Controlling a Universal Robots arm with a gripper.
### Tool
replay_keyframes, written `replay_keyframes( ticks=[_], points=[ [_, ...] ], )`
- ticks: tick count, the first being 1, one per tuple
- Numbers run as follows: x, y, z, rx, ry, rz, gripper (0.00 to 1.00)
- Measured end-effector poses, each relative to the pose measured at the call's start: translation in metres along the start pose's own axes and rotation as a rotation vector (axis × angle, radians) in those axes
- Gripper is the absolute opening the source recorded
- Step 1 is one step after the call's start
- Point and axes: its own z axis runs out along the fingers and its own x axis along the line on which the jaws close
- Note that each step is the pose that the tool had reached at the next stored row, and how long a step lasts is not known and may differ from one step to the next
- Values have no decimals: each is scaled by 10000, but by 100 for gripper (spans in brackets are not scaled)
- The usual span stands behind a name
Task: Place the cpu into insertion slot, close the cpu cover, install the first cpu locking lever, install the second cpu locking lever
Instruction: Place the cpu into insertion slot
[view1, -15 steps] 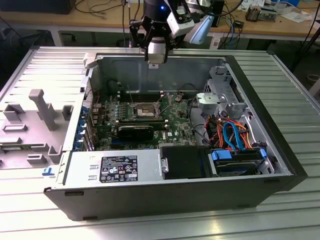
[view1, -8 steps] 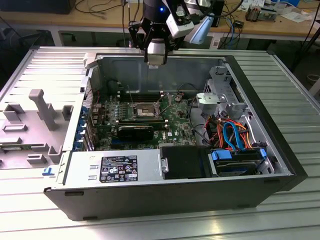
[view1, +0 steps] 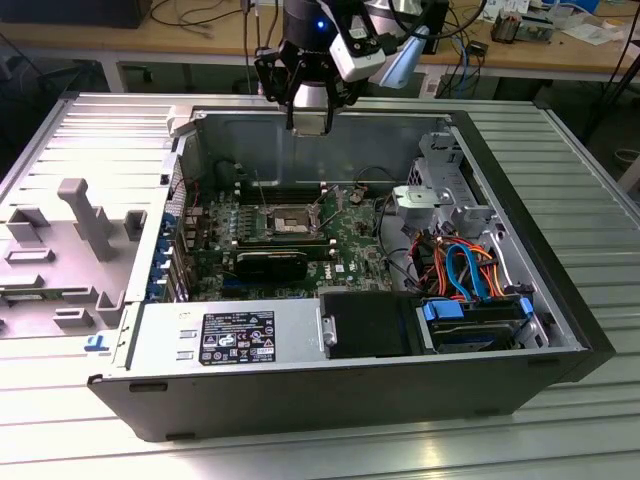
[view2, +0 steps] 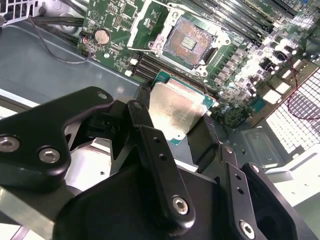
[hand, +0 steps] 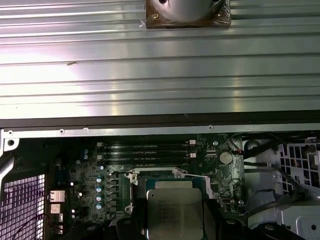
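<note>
Gripper (view2: 176, 121) clamping cpu (view2: 175, 106), well above insertion slot (view2: 192, 42)

Black fingers (view2: 150, 145) of the gripper (view2: 175, 117) cover one edge of the cpu (view2: 177, 112) in the second wrist view. In the first wrist view the cpu runs off the picture's edge and hides most of the insertion slot (hand: 165, 173). In the exterior view the arm (view1: 320, 40) is cut off at the top.

Open air between cpu (view2: 175, 112) in gripper (view1: 310, 127) and slot (view1: 290, 220), case walls (view1: 400, 135) around, cables (view1: 460, 265) crowding exterior view's right
</note>
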Motion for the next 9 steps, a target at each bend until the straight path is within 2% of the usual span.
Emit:
replay_keyframes(
  ticks=[9],
  points=[
    [26, -48, 31, 0, 0, 1, 55]
  ],
)
